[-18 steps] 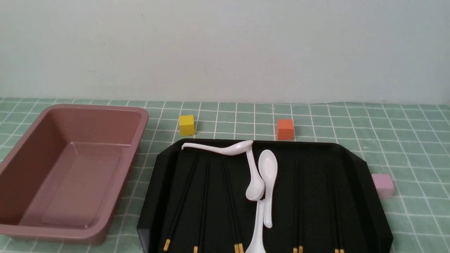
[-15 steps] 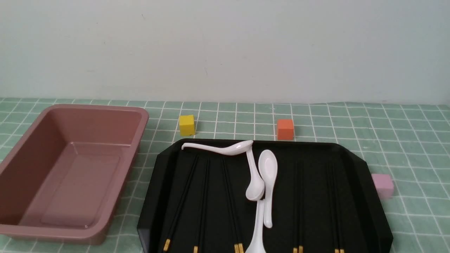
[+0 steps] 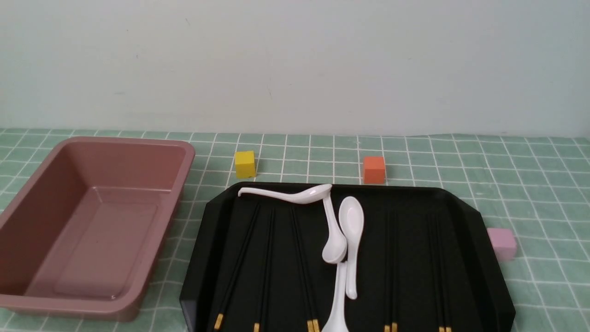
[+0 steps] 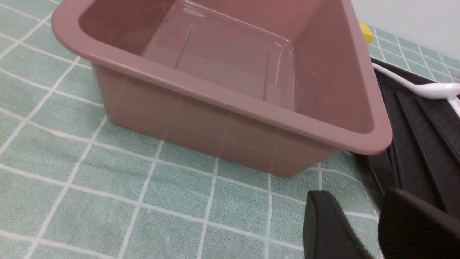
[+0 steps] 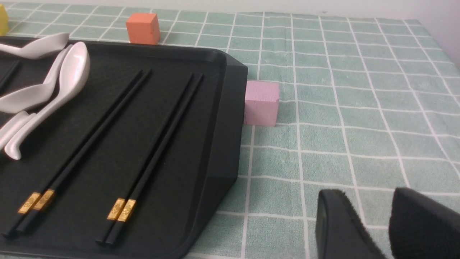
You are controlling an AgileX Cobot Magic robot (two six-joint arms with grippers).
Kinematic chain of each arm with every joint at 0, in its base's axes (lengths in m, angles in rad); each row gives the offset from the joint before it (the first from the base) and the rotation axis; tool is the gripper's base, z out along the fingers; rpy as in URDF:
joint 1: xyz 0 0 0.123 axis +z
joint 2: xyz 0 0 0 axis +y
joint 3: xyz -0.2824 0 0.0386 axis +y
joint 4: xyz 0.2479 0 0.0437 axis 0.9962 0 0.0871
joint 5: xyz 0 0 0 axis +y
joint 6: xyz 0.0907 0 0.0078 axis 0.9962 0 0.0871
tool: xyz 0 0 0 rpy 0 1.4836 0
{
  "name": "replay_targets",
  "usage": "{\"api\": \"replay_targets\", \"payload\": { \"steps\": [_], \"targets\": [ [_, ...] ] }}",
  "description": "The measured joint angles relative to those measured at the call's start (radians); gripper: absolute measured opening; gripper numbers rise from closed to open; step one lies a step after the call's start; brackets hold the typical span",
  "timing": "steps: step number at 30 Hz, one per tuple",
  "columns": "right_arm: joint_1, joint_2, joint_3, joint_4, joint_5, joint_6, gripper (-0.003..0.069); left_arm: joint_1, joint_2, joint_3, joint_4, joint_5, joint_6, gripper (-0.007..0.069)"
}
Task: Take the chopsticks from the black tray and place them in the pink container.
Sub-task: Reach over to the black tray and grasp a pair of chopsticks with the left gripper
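Black chopsticks (image 3: 237, 263): lying flat in the tray, some on either side of the spoons; pairs are plain on the right, but I can't count every stick on the left.
Which way they point: thin tips toward the wall, gold-banded thick ends toward the robot.
Long axis: mostly running near to far; the leftmost ones lean, their far tips to the right, while the next group is nearly straight and the one by the spoons tips its far end left. The two right-hand pairs run almost straight away from the robot.
Black tray (image 3: 198, 276): in the middle of the green gridded cloth (image 3: 553, 207), corners cut off.
Pink container (image 3: 177, 184): to the left of the tray, bare inside as far as I can see.
White soup spoons (image 3: 351, 221): bunched mid-tray, one laid crosswise near the far rim with its handle to the left.
Yellow cube (image 3: 244, 164) and orange cube (image 3: 374, 170): beyond the tray's far rim.
Pale pink cube (image 3: 502, 243): right beside the tray's right wall.
Left claw (image 4: 354, 196): fingers apart, nothing between them.
Right claw (image 5: 368, 194): spread too, holding nothing.
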Motion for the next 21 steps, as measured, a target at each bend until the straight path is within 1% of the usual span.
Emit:
{"api": "replay_targets", "payload": {
  "steps": [15,21],
  "targets": [
    [0.000,0.000,0.000,0.000,0.000,0.000,0.0239,0.000,0.000,0.000,0.001,0.000,0.000,0.0239],
    [0.000,0.000,0.000,0.000,0.000,0.000,0.0239,0.000,0.000,0.000,0.023,0.000,0.000,0.0239]
  ]
}}
